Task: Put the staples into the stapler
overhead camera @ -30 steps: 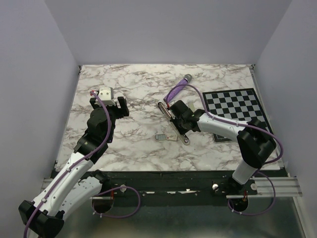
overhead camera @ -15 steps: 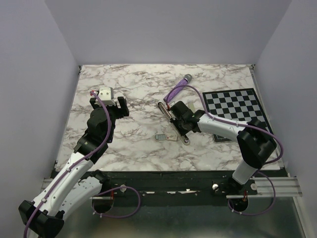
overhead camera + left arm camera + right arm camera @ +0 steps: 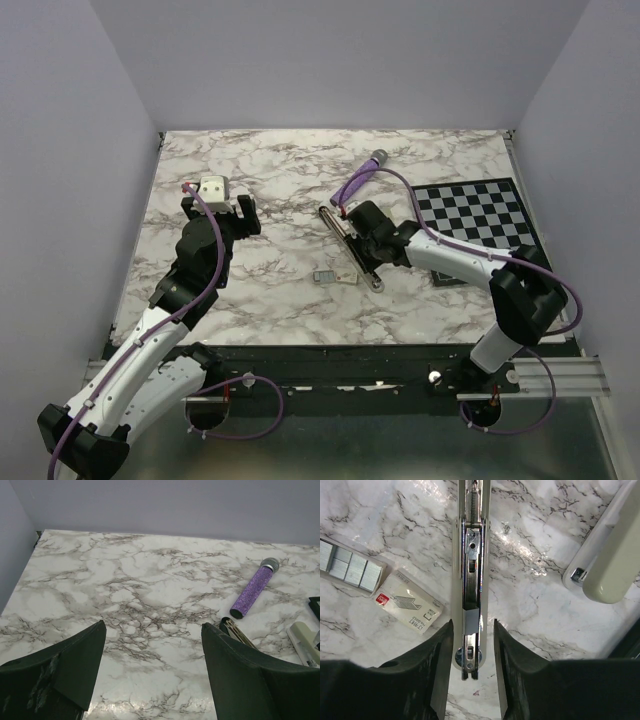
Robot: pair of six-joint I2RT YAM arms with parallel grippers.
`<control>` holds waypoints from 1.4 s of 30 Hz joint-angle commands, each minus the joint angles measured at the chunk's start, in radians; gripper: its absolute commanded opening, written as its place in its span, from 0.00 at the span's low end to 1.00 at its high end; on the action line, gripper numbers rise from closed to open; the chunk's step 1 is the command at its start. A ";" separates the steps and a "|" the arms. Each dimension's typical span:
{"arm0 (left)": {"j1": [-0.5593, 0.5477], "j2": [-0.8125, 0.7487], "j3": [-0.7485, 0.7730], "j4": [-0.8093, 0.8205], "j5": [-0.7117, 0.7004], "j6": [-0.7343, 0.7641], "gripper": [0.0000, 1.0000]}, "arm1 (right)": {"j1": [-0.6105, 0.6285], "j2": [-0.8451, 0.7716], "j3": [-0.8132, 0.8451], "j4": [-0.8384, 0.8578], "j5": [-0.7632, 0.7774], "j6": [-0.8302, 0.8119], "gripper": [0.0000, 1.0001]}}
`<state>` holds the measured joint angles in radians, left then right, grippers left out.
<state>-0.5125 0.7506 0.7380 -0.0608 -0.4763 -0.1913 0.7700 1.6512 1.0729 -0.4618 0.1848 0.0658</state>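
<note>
The stapler (image 3: 350, 250) lies opened on the marble table. In the right wrist view its dark metal rail (image 3: 472, 580) runs straight up the frame, and a separate beige object (image 3: 612, 550) angles off to the right. My right gripper (image 3: 473, 625) is open and straddles the near end of the rail, with a narrow gap on the right side. It also shows in the top view (image 3: 366, 236). The staples lie just left of the stapler: a grey metallic block (image 3: 350, 567) (image 3: 323, 276) and a cream-white box (image 3: 407, 609) (image 3: 346, 280). My left gripper (image 3: 153, 627) (image 3: 222, 205) is open and empty, far to the left.
A purple cylinder with a grey tip (image 3: 360, 175) (image 3: 252, 590) lies behind the stapler. A black-and-white checkered mat (image 3: 480, 225) covers the right side of the table. Grey walls enclose the table at the back and both sides.
My right gripper has opened wider and risen slightly, and the right elbow has swung a little to the right. The left arm has not moved.
</note>
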 commanded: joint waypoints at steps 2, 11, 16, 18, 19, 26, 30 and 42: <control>0.005 0.000 -0.008 0.010 0.027 0.003 0.85 | -0.018 -0.045 0.041 -0.046 -0.002 0.040 0.48; 0.005 -0.007 -0.006 0.007 0.030 0.001 0.85 | -0.037 -0.010 0.052 -0.078 -0.028 0.063 0.48; 0.005 -0.010 -0.006 0.007 0.030 0.001 0.85 | -0.037 0.028 0.050 -0.077 -0.057 0.062 0.47; 0.005 -0.008 -0.006 0.007 0.030 0.001 0.85 | -0.037 0.038 0.048 -0.075 -0.056 0.063 0.47; 0.005 -0.008 -0.006 0.007 0.030 0.003 0.85 | -0.037 0.041 0.047 -0.077 -0.050 0.063 0.47; 0.005 -0.010 -0.005 0.004 0.030 0.004 0.85 | -0.035 0.055 0.048 -0.077 -0.071 0.072 0.45; 0.005 -0.005 -0.002 0.001 0.042 0.004 0.85 | -0.035 0.004 0.051 -0.074 -0.091 0.086 0.46; 0.005 0.090 0.072 -0.091 0.257 0.004 0.85 | -0.078 -0.185 0.059 -0.110 -0.103 0.133 0.67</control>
<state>-0.5125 0.8017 0.7578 -0.1005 -0.3492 -0.1909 0.7265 1.5070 1.1183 -0.5365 0.1097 0.1535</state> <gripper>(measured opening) 0.853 0.669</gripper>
